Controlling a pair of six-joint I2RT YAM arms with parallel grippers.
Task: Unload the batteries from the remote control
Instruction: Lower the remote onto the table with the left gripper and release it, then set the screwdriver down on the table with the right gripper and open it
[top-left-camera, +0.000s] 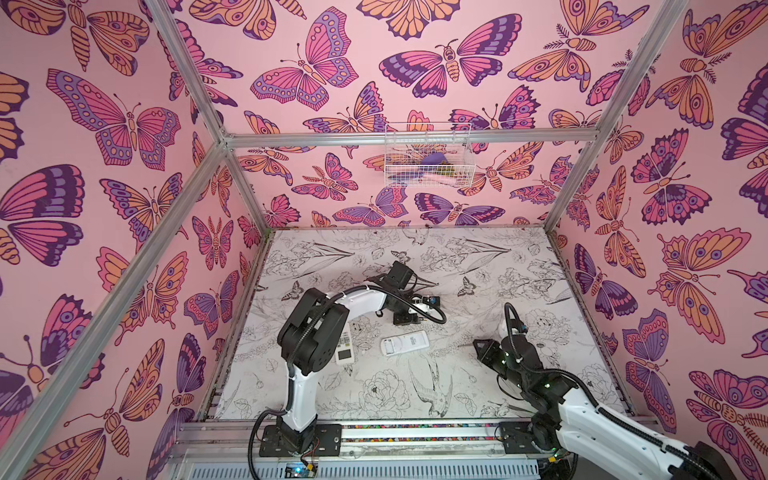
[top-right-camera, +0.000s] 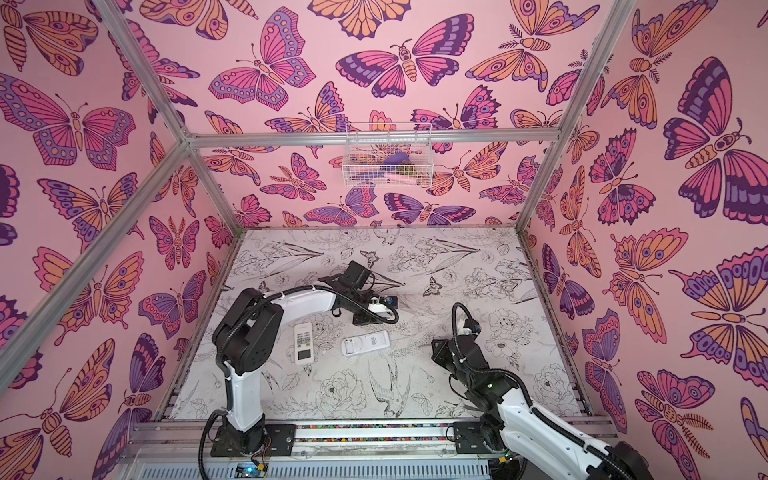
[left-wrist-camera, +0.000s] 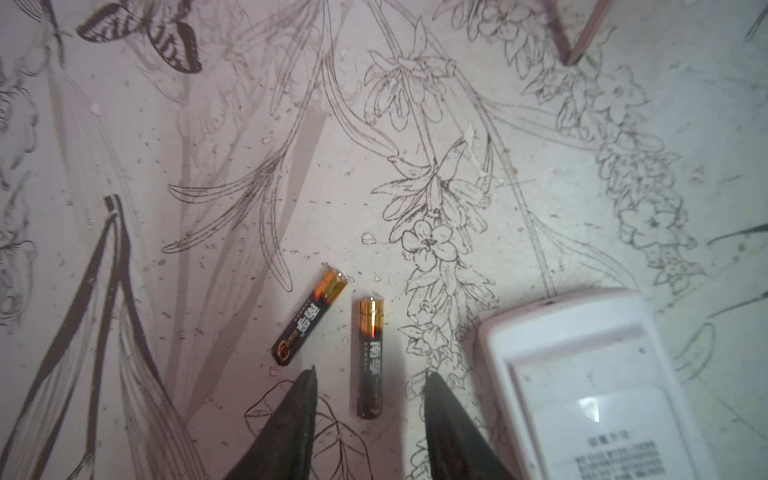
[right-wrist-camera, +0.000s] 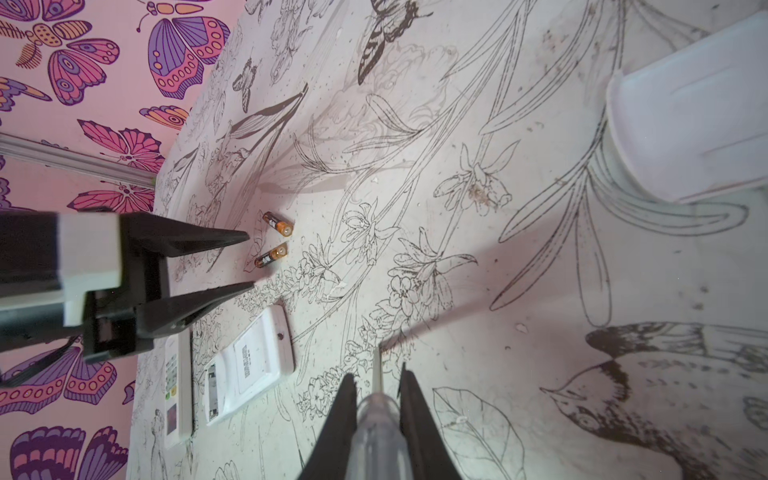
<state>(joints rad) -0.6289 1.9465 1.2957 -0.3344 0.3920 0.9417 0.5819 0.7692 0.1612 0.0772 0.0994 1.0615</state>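
Note:
Two black batteries with orange ends lie loose on the table, one (left-wrist-camera: 309, 316) angled and one (left-wrist-camera: 370, 359) straight; the right wrist view shows both (right-wrist-camera: 277, 223) (right-wrist-camera: 271, 257). My left gripper (left-wrist-camera: 370, 372) is open just above the table, its fingertips on either side of the straight battery's near end without touching it. The remote control (left-wrist-camera: 582, 374) (top-left-camera: 405, 343) (top-right-camera: 365, 344) lies back up beside it, its battery bay uncovered and looking empty. My right gripper (right-wrist-camera: 377, 372) (top-left-camera: 476, 344) is shut on a clear-handled screwdriver (right-wrist-camera: 376, 428), away to the right of the remote.
A second white remote (top-left-camera: 345, 347) (top-right-camera: 303, 343) (right-wrist-camera: 176, 386) lies buttons up to the left of the first. A white plastic piece (right-wrist-camera: 685, 124) rests on the table close to my right arm. A wire basket (top-left-camera: 428, 156) hangs on the back wall.

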